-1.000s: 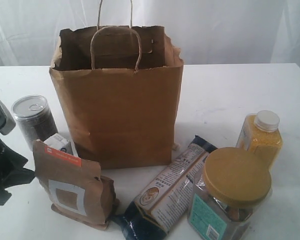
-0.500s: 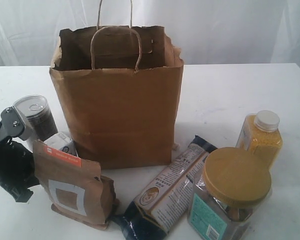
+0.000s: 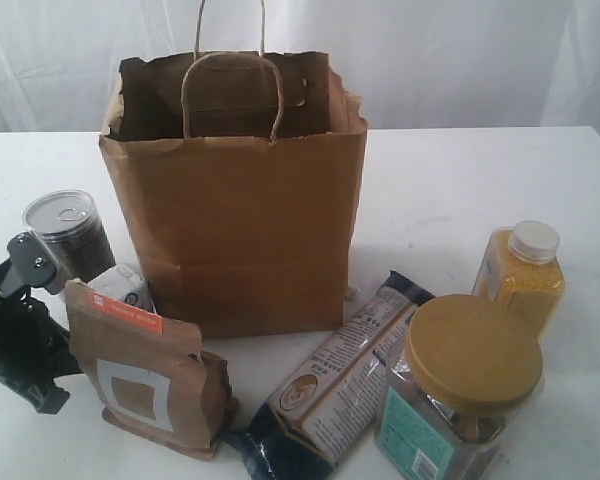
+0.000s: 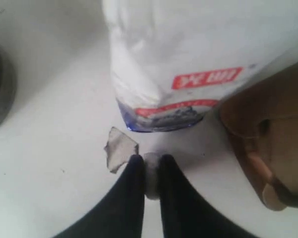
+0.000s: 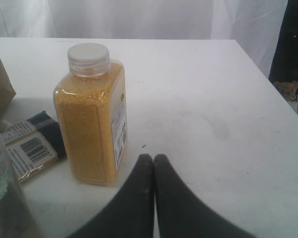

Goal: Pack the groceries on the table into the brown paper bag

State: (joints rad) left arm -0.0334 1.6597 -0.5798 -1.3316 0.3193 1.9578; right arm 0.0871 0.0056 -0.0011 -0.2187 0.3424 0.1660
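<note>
Left gripper (image 4: 148, 161) fingers nearly together, slim gap, nothing clearly held; small white-blue carton (image 4: 188, 64) just ahead on table (image 4: 49, 188), brown orange-striped pouch (image 3: 145, 370) beside. Right gripper (image 5: 154, 159) closed, empty, near yellow white-capped bottle (image 5: 92, 119). Brown paper bag (image 3: 240, 220) upright behind.

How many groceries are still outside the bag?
6. Left of the brown paper bag: grey pull-tab can, small white-blue carton, brown orange-striped pouch. Front right: long dark-blue packet, big gold-lidded clear jar, yellow white-capped bottle. More may be hidden inside the bag.
</note>
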